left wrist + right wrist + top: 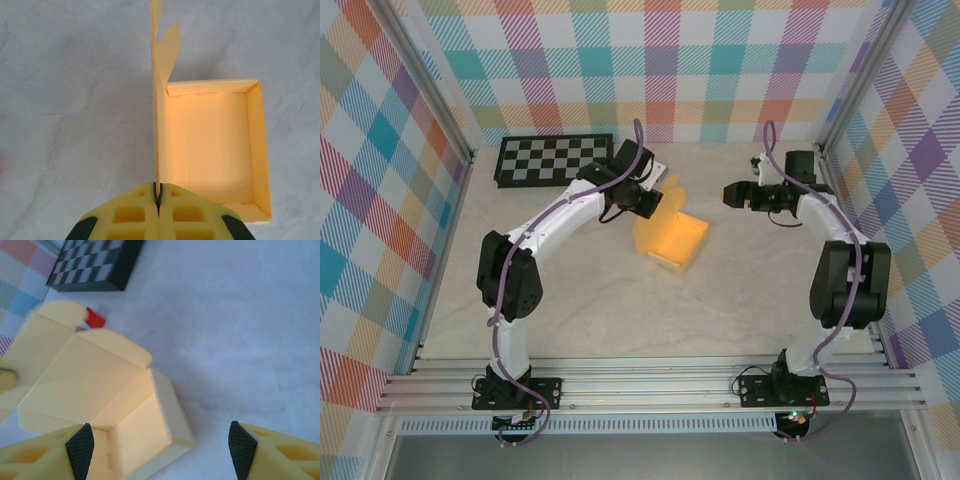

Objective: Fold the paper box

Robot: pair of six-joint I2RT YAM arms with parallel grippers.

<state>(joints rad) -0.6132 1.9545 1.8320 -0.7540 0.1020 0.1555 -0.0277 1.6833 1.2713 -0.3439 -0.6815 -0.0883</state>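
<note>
Left gripper [157, 197] is noted pressed shut on the raised lid of the paper box [210, 145], with the lid pinched edge-on between the pads. Right gripper [162, 445] is held wide open with nothing grasped, well right of the checkerboard [555, 160]. The box is set on the table [620, 310], near the checkerboard's right end. The lid's broad inner face and a red block [94, 318] toward the checkerboard are given by the right wrist view.
</note>
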